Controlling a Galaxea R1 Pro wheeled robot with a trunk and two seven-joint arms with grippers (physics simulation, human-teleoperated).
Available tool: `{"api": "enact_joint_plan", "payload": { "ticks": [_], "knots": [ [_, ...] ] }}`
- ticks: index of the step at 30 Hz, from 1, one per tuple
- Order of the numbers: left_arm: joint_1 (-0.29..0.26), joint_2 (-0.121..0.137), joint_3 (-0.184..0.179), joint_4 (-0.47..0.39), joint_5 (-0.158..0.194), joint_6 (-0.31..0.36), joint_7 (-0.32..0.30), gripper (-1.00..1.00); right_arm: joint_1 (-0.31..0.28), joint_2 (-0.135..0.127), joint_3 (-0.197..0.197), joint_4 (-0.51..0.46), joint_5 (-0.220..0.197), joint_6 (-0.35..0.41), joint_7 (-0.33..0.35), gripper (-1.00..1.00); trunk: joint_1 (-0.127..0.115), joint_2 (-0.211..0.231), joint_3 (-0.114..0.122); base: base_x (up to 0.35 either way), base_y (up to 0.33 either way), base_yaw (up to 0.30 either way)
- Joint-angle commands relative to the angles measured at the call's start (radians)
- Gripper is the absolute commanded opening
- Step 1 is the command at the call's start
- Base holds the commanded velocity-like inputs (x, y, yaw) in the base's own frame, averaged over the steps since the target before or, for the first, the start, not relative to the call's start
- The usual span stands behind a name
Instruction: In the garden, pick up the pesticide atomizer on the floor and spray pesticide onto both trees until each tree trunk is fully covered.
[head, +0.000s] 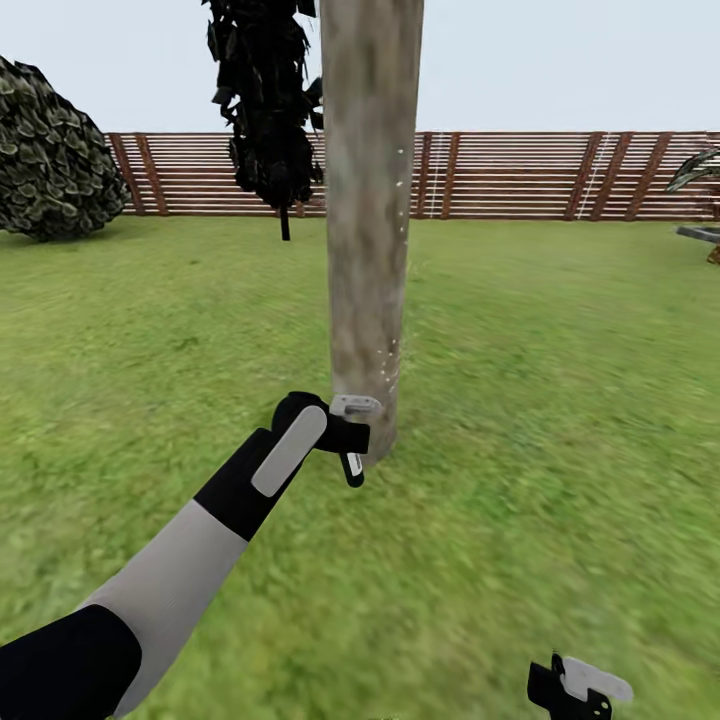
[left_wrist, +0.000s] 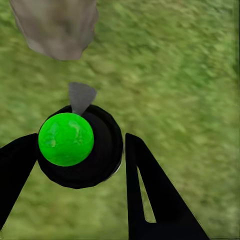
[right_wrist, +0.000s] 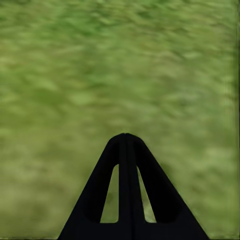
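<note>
1. The left hand (head: 345, 432) was seen in the head view at the foot of a trunk (head: 368, 200), held just beside its base above the lawn (head: 550, 400).
2. In the left wrist view the atomizer (left_wrist: 80, 147) was gripped between the two dark fingers (left_wrist: 150, 195) of the left hand (left_wrist: 82, 165); its round black body carried a bright green ball, and a grey tip pointed toward the trunk (left_wrist: 55, 27).
3. In the head view the atomizer (head: 353, 466) was made out only as a small black piece with a white mark below the left hand.
4. Tiny white specks of pesticide (head: 392, 355) were scattered along the right edge of the trunk, low down and higher up.
5. The right hand (head: 578, 690) was seen low in the head view, well apart from the trunk; in the right wrist view its fingers (right_wrist: 126, 165) were pressed together with nothing between them.
6. A brown slatted fence (head: 520, 175) was set behind the lawn, with a dark bush (head: 50, 155) at the left and a thin black-leaved tree (head: 268, 100) beside the trunk.
</note>
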Motion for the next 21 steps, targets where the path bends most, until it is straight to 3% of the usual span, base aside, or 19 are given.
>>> {"api": "enact_joint_plan", "payload": {
  "ticks": [1, 9, 21],
  "knots": [
    [0.000, 0.001, -0.001, -0.001, 0.010, 0.001, 0.011, -1.00, -0.001, 0.001, -0.003, 0.000, 0.010, -0.001, -0.002, -1.00, 0.000, 0.000, -0.001, -0.009, 0.273, -0.220],
    [0.000, 0.001, 0.000, -0.008, 0.006, 0.001, 0.017, -1.00, -0.001, 0.003, -0.002, 0.000, 0.010, -0.001, -0.002, -1.00, 0.000, 0.000, -0.001, -0.003, 0.122, -0.078],
    [0.000, 0.001, 0.000, -0.009, 0.006, 0.001, 0.015, -1.00, -0.001, 0.003, -0.003, 0.000, 0.010, -0.001, -0.002, -1.00, 0.000, 0.000, -0.001, 0.027, 0.313, -0.237]
  ]
}}
